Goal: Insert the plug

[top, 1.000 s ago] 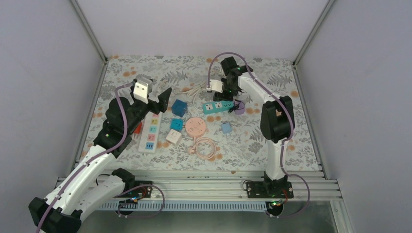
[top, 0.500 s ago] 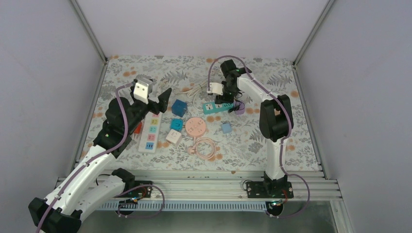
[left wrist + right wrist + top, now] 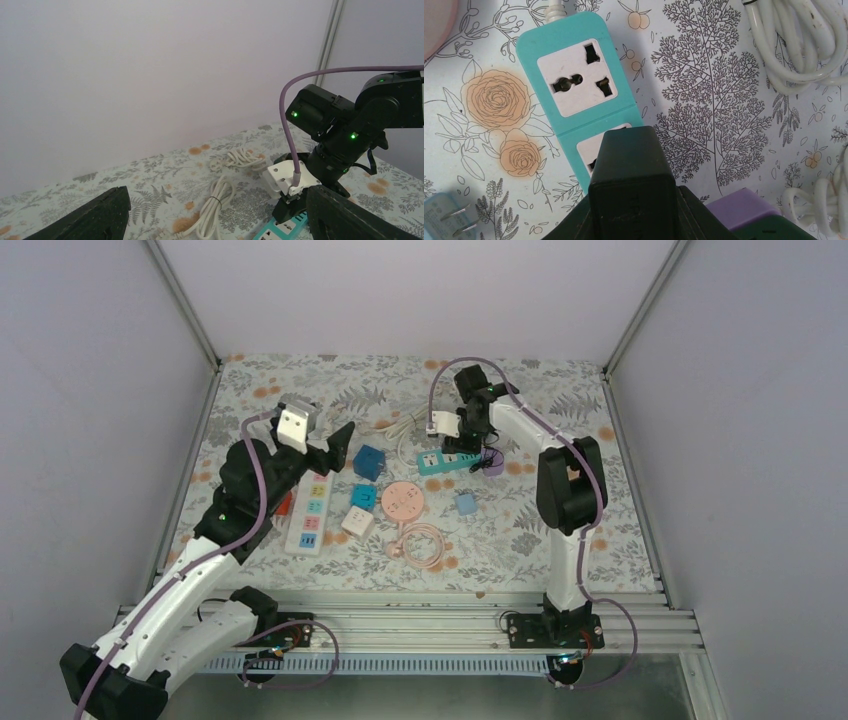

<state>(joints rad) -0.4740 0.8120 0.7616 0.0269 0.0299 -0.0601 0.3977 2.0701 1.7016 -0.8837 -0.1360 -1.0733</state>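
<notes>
Over one long edge of teal strip [image 3: 574,85], right pincer [image 3: 631,220] grips plug [image 3: 629,165].

Even, soft light; sharp, shadowless views

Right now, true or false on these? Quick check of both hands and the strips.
1. The right hand is shut on a black plug. True.
2. The plug covers the end socket of the teal power strip. False: that socket is bare; the plug is over the next one.
3. The left hand grips a blue cube. False: it is open and empty, held above the table.
4. A bundled white cable lies on the table. True.
5. The pink disc sits on the white power strip. False: it lies beside it, apart.
</notes>
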